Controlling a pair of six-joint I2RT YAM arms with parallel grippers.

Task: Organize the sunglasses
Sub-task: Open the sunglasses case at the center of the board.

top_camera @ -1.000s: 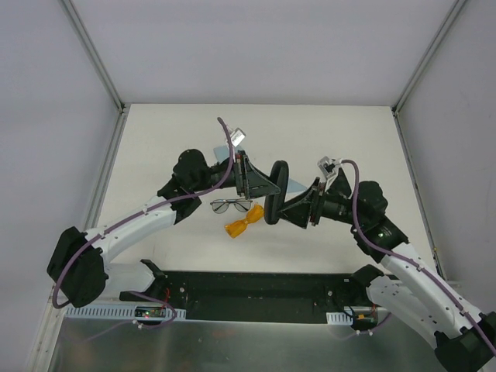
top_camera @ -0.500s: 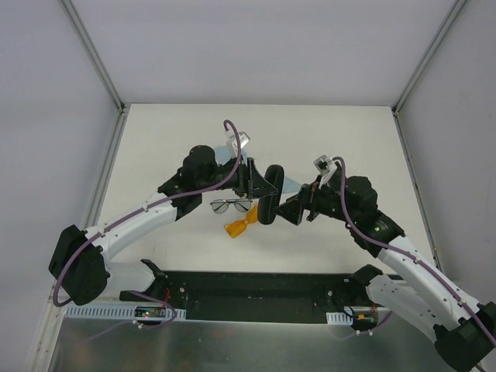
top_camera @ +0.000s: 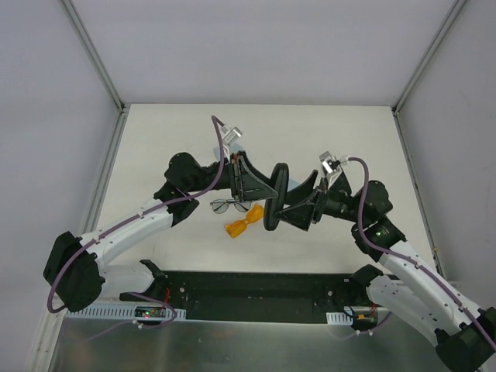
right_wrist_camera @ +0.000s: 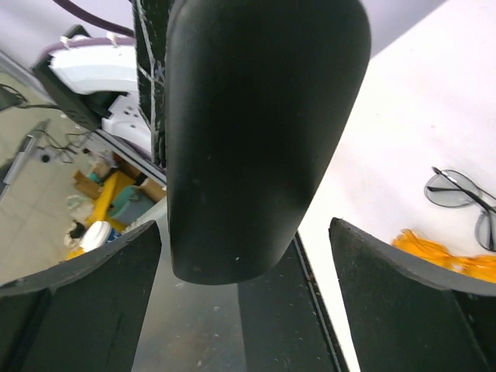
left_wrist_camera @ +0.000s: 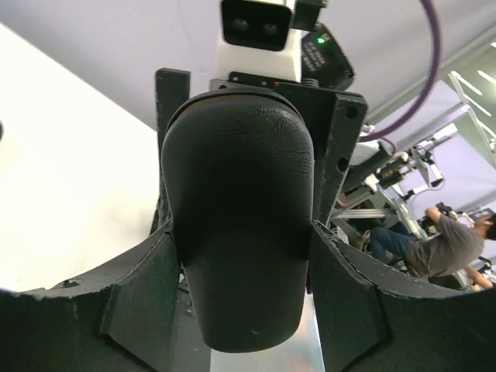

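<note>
A black oval case hangs above the table's middle, between both grippers. My left gripper is shut on it, and in the left wrist view its fingers press both sides of the case. My right gripper is open, with its jaws on either side of the case and a wide gap on the right. The wire-framed sunglasses lie on the table below, and also show in the right wrist view. A crumpled orange item lies just in front of them.
The white table is bounded by grey frame rails on the left and right. A black base rail runs along the near edge. The left arm covers most of a light-blue cloth.
Both arms shifted slightly with the case between them, and the right wrist drew back to the right. The sunglasses and the orange item have stayed in place.
</note>
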